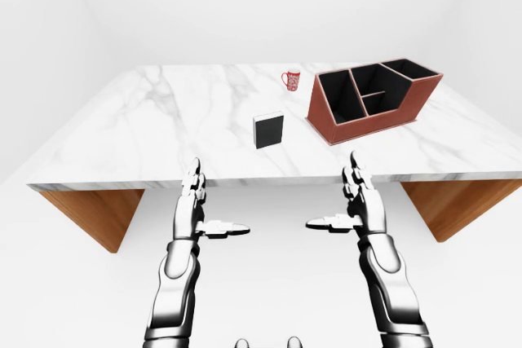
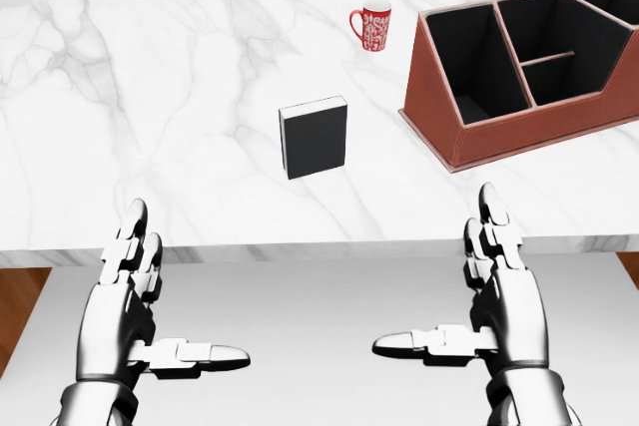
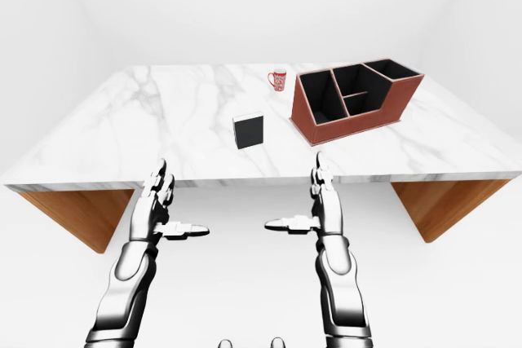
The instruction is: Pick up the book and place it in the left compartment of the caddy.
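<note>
A black book [image 2: 314, 137] stands upright on the marble table [image 2: 150, 107], near the middle of the head view. A brown caddy [image 2: 529, 72] with black compartments sits at the upper right; its left compartment [image 2: 476, 62] is the large one facing the book. My left hand [image 2: 150, 311] is open, low at the left, below the table's near edge. My right hand [image 2: 474, 296] is open, low at the right, also short of the table. Both hands are empty and apart from the book.
A red patterned mug [image 2: 373, 25] stands beyond the book, left of the caddy. The table has wooden supports [image 1: 90, 213] under each end. White floor and walls surround it.
</note>
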